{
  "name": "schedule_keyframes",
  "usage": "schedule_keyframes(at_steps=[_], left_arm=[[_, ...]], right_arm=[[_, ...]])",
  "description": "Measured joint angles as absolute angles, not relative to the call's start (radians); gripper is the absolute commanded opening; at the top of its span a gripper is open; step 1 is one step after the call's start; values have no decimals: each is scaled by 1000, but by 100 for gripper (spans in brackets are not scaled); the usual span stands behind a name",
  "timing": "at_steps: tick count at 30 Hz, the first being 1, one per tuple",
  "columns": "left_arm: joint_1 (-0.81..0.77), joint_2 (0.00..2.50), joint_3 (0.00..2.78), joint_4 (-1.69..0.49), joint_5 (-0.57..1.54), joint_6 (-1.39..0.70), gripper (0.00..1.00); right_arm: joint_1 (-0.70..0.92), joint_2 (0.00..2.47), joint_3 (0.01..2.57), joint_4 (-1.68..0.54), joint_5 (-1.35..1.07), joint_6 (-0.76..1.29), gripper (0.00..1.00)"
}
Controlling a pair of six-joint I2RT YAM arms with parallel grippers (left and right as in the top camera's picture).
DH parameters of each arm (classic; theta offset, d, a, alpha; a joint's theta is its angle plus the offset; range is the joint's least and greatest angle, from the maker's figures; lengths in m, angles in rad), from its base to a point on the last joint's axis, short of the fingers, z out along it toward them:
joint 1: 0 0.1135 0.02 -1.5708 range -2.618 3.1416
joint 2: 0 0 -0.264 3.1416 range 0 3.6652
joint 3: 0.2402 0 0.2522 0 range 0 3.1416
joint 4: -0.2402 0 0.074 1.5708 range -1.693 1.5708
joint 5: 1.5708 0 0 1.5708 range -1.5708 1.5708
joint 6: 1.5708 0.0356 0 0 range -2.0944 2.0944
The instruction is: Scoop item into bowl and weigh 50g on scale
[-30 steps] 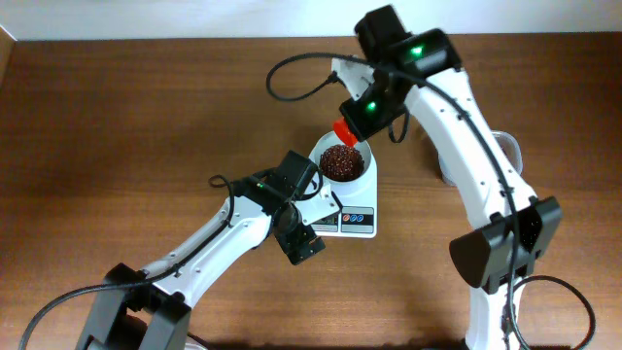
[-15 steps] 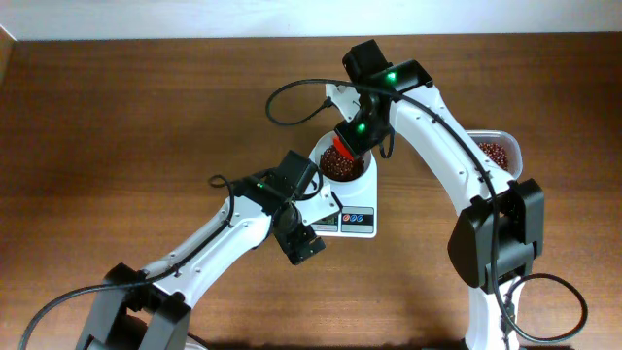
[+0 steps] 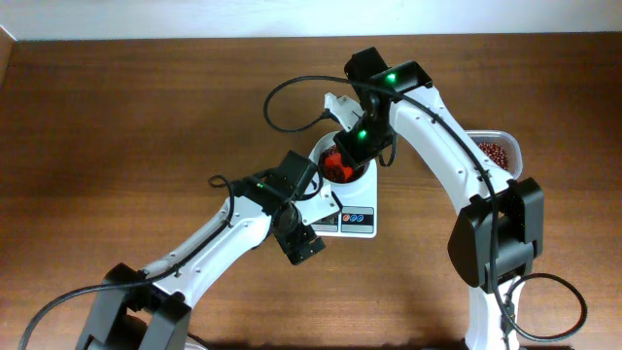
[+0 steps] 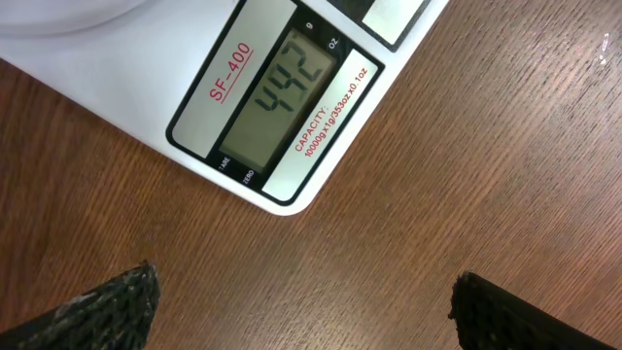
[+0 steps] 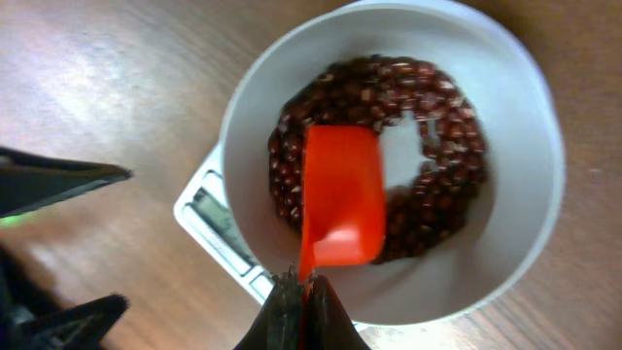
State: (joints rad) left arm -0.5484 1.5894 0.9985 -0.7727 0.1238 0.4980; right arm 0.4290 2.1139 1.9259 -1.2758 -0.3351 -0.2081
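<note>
beans (image 5: 437,107) lie in the white bowl (image 5: 530,185), which stands on the scale (image 4: 126,87). the right fingers (image 5: 277,321) are closed on the handle of a red scoop (image 5: 340,194). its cup is inside the bowl, over the beans. the left fingers (image 4: 107,301) are spread wide apart and hold nothing, above the tabletop (image 4: 437,194) just in front of the scale. the display (image 4: 282,92) shows the digits 442. more beans are in a clear tub (image 3: 513,146), well apart on the right.
</note>
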Motion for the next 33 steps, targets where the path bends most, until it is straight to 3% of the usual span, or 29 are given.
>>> schedule_keyframes(at_steps=[9, 18, 33], left_arm=[[-548, 1589, 999, -773, 124, 498, 99], [-548, 1589, 999, -773, 124, 498, 99], [-548, 1589, 999, -773, 124, 498, 99]], right_arm=[[394, 2114, 1925, -1275, -480, -144, 4], [183, 2114, 1925, -1277, -789, -126, 4], [143, 2048, 1983, -1316, -825, -158, 4]])
